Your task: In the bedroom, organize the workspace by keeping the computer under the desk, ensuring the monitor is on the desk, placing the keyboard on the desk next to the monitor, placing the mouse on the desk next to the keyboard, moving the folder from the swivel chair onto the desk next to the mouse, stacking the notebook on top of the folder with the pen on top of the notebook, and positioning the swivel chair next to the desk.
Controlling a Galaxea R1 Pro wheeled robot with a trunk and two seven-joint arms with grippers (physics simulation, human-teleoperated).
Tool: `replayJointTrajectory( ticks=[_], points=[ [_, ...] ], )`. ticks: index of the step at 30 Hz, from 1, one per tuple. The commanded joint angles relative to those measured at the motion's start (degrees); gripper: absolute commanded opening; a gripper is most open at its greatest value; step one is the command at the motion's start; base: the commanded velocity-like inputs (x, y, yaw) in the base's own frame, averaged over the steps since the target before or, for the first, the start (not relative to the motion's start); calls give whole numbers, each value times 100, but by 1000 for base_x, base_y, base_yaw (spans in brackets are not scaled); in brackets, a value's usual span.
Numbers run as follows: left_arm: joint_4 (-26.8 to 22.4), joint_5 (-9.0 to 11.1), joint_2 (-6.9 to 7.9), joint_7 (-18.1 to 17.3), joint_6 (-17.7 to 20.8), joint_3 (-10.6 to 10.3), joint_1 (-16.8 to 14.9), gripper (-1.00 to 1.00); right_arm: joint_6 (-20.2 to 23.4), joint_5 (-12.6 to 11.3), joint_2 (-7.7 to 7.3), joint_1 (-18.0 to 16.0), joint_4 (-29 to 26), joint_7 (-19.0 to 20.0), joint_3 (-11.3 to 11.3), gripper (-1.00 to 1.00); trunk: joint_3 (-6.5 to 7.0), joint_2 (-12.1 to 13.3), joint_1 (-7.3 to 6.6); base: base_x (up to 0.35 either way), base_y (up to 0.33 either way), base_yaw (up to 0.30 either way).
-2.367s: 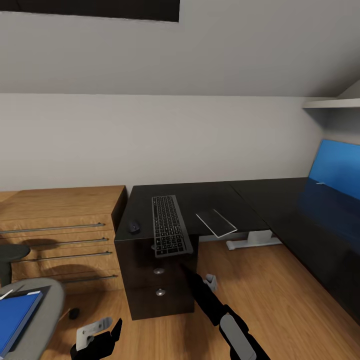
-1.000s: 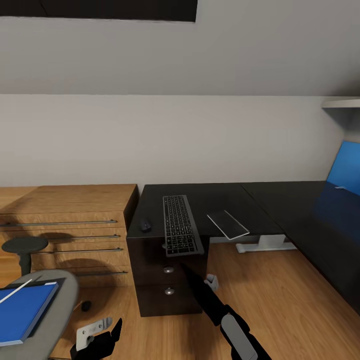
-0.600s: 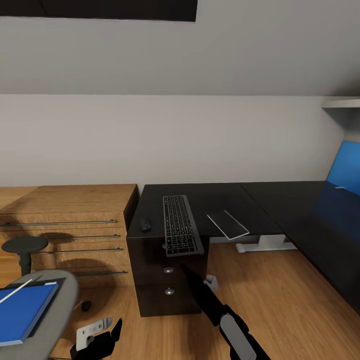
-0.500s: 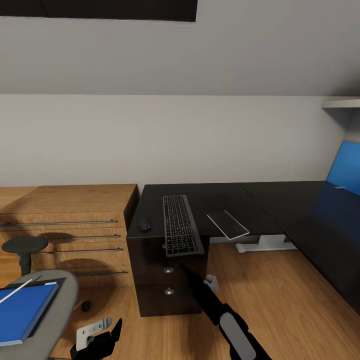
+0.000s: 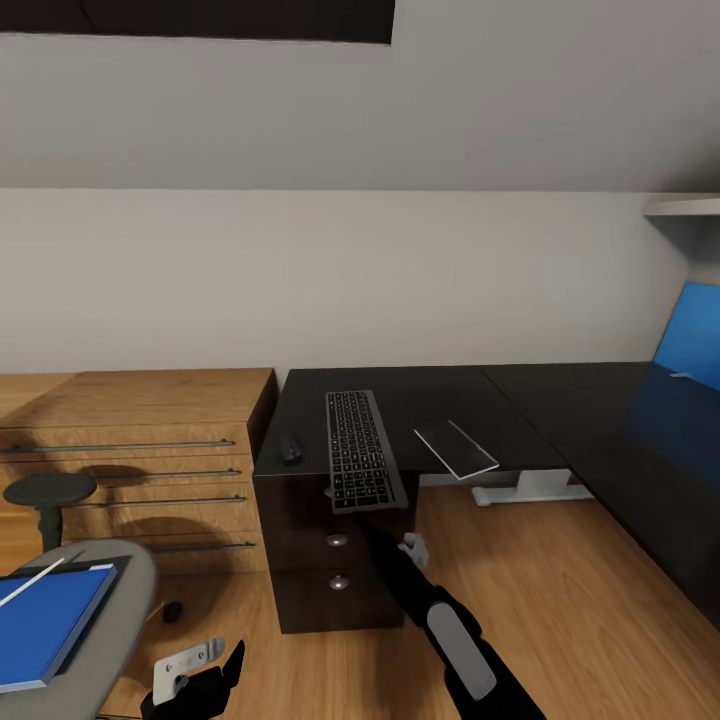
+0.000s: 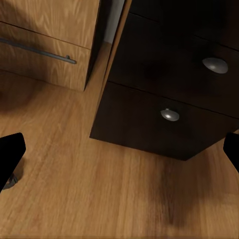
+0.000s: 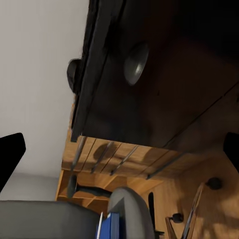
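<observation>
Black and glossy, the L-shaped counter (image 5: 540, 400) already carries the keyboard (image 5: 362, 450), lying lengthwise with its near end slightly past the front edge above the drawer unit (image 5: 335, 565), and the mouse (image 5: 291, 452) just beside it on the side toward the light-wood cabinet (image 5: 130, 440). A thin dark slab with a pale rim (image 5: 456, 448) lies flat on the counter on the keyboard's other side; it may be the monitor face down, though that cannot be told for sure. A large blue panel (image 5: 688, 350) stands at the counter's far right end. The folder (image 5: 45, 620) is not yet moved: it rests on the seat of the swivel chair (image 5: 110, 620), with the pen (image 5: 30, 583) lying across it. So the keyboard and mouse appear placed, while folder, notebook, pen and chair are left. The right hand (image 5: 412, 549) reaches toward the drawer front below the keyboard, fingers spread wide and empty in its wrist view. The left hand (image 5: 190, 675) hangs low over the floor, likewise wide and empty
</observation>
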Motion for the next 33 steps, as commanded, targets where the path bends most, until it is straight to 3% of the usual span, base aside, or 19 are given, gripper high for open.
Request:
replayJointTrajectory(
  ticks=[1,9,15,25,33],
  points=[
    [-11,60,-3,23,32,3,1,100,26,-54,18,-36,2,-53,0,100,-5,-2,0,0,0,0],
    [-8,60,-3,23,28,3,1,100,26,-60,93,-304,3,-503,7,100,-5,-2,0,0,0,0],
    [-8,60,-3,23,23,3,1,100,34,-62,93,-556,21,-533,1,100,-5,-2,0,0,0,0],
    [-15,61,-3,15,8,3,1,100,35,-71,93,-593,362,-526,-38,100,-5,-2,0,105,0,0],
    [-8,60,-3,14,13,3,1,100,35,-71,93,-594,388,-519,-218,100,-5,-2,0,30,0,0]
  ],
)
